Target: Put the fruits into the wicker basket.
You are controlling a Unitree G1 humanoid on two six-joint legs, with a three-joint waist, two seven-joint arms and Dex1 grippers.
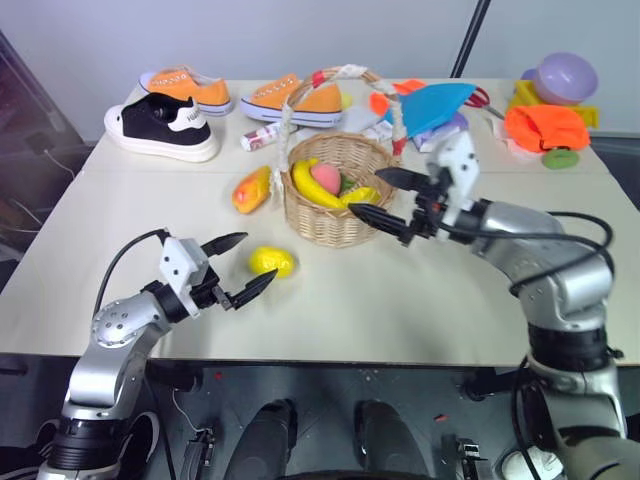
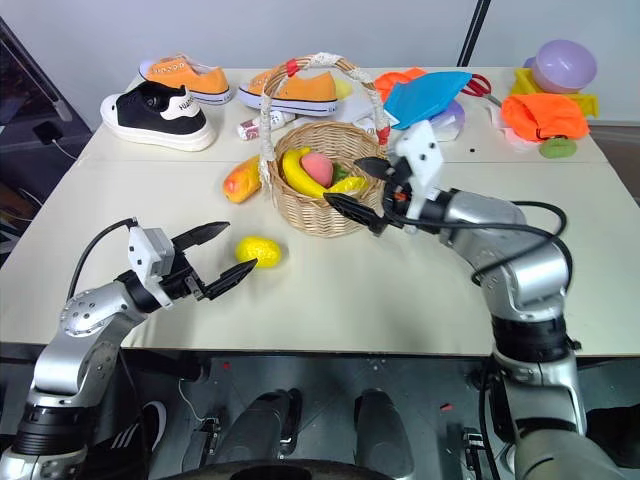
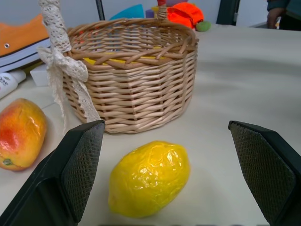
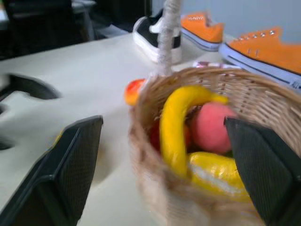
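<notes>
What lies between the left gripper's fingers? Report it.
The lemon lies on the table between the open left gripper's fingers, untouched, as the left wrist view shows.

Along the surface's (image 1: 420, 300) far edge sit orange sneakers (image 1: 186, 88), a black sneaker (image 1: 160, 126), an orange cloth (image 1: 545, 127) and a purple bowl (image 1: 566, 77).

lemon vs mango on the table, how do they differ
The lemon is plain yellow and oval; the mango is orange-red with yellow and longer. The lemon lies in front of the wicker basket, by the open left gripper; the mango lies beside the basket. Both are still outside it.
</notes>
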